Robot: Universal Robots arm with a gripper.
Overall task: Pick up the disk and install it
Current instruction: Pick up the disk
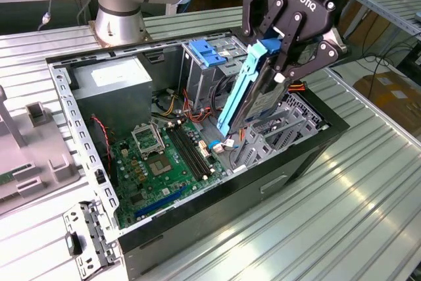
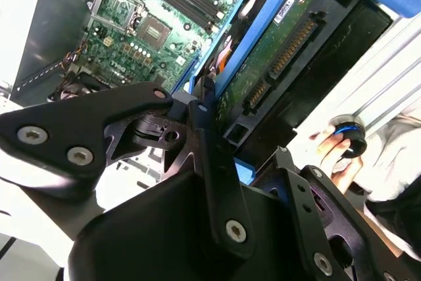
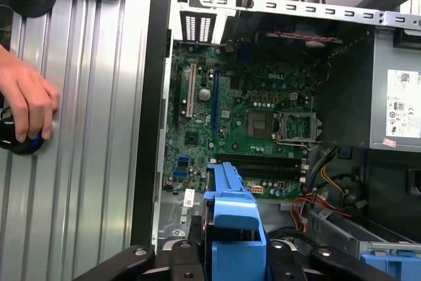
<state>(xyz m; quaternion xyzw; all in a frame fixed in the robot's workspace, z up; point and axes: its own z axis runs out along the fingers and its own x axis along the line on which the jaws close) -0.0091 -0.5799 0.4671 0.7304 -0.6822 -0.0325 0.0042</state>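
Note:
In the exterior view my black gripper (image 1: 284, 54) hangs over the right side of the open computer case (image 1: 217, 208) and is shut on the disk (image 1: 266, 100). The disk is held steeply tilted, with its blue carrier rail (image 1: 238, 90) sloping down toward the motherboard (image 1: 164, 162). Its lower end hovers just above the grey drive bay (image 1: 289, 126). The second wrist view shows the disk's green circuit-board underside (image 2: 279, 54) clamped beside a finger (image 2: 204, 129). In the first wrist view the blue rail end (image 3: 233, 212) sticks out above the motherboard (image 3: 250, 123).
A grey power-supply box (image 1: 112, 90) fills the case's back left. A drive cage with a blue bracket (image 1: 207, 54) stands behind the disk. A person's hand (image 3: 26, 100) rests on a black knob on the ribbed table beside the case. A grey fixture (image 1: 33, 156) sits at the exterior view's left.

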